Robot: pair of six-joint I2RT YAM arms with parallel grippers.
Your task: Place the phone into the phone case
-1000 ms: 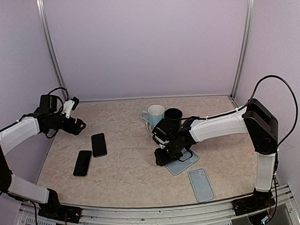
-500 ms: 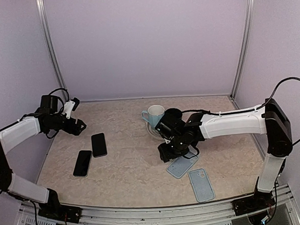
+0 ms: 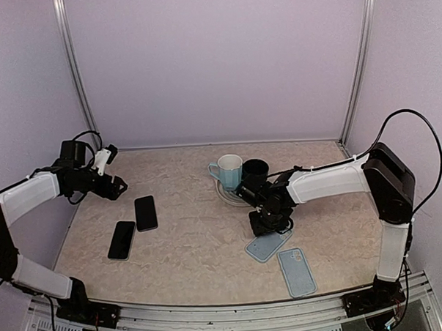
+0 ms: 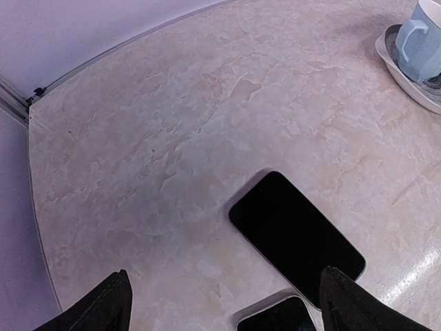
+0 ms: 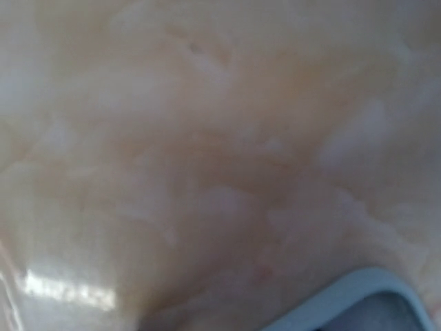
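Note:
Two black phones lie screen-up at the left, one (image 3: 145, 213) (image 4: 296, 234) farther back and one (image 3: 121, 239) (image 4: 275, 318) nearer. My left gripper (image 3: 115, 188) (image 4: 227, 310) hovers open just behind them with nothing between its fingers. A light-blue phone case (image 3: 268, 245) lies right of centre, and its rounded corner (image 5: 358, 296) shows in the blurred right wrist view. My right gripper (image 3: 270, 223) points down at the table by the case's far edge. Its fingers do not show in its own wrist view, and from above I cannot make them out.
A second light-blue case (image 3: 297, 271) lies near the front edge on the right. A pale blue mug (image 3: 227, 170) (image 4: 422, 48) and a black cup (image 3: 255, 170) stand on a white plate (image 3: 230, 196) at the back centre. Walls close in both sides.
My right gripper has moved rightward, from the case's left end to its far edge. The left arm and both phones have stayed put.

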